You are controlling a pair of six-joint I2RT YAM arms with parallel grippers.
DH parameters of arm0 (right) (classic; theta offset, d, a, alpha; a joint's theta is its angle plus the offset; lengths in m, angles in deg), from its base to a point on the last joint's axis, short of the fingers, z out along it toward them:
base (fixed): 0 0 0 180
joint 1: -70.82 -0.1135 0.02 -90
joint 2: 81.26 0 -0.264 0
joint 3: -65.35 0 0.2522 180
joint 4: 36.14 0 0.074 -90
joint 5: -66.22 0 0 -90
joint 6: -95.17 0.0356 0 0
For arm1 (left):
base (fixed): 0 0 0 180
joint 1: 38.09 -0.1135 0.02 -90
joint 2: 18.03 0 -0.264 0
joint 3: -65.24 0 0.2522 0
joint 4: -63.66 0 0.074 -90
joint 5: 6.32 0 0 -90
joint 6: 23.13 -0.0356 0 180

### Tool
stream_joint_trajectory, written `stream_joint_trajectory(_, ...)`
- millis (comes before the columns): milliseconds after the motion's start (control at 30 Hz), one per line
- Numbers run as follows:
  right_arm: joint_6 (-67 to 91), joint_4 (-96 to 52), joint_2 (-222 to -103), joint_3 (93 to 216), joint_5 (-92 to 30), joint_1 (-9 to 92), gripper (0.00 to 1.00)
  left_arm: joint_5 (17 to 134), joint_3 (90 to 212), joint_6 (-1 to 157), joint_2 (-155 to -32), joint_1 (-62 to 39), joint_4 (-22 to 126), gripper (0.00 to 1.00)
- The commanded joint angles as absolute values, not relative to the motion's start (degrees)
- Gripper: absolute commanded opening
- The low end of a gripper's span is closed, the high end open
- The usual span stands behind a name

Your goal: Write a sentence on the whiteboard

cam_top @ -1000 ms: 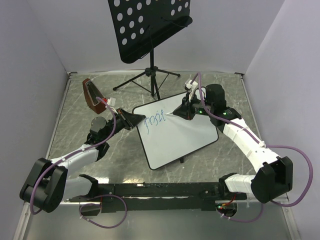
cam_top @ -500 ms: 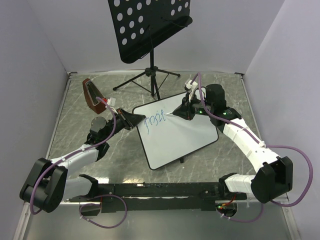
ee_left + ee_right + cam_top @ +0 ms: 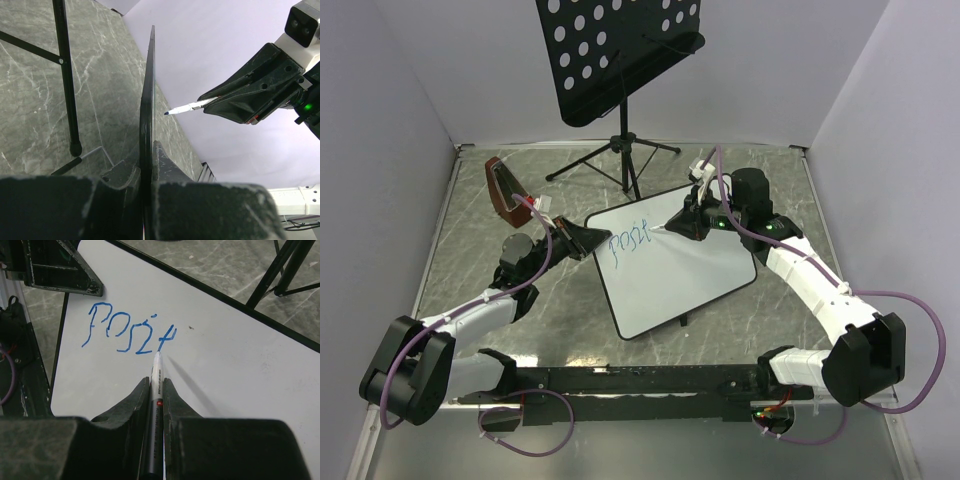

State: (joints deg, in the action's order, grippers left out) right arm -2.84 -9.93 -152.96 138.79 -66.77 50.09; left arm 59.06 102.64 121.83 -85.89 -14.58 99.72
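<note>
Right wrist: blue writing (image 3: 129, 340) "Posit" on whiteboard (image 3: 240, 390)

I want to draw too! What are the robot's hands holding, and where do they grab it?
The right gripper pinches a marker by its barrel. The left gripper clamps the whiteboard by an edge near a corner.

right pincer (image 3: 156, 384) clamped on marker (image 3: 154, 410); tip just off whiteboard, near foot of last blue stroke | sentence (image 3: 131, 332) reads roughly "Posit" | left pincer (image 3: 62, 270) at board's upper-left edge
</note>
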Motion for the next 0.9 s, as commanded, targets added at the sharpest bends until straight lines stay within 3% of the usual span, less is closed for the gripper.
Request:
stream_joint_trajectory(0, -3.8, -12.6, -152.9, 139.6, -68.1, 50.3, 0.0, 58.4, 103.2, 120.1, -83.7, -14.3, 106.6, 0.01)
stream_joint_trajectory(867, -3.4, -13.0, -152.4, 139.4, -68.6, 50.4, 0.0, 58.2, 103.3, 120.1, -83.5, -14.3, 106.3, 0.01)
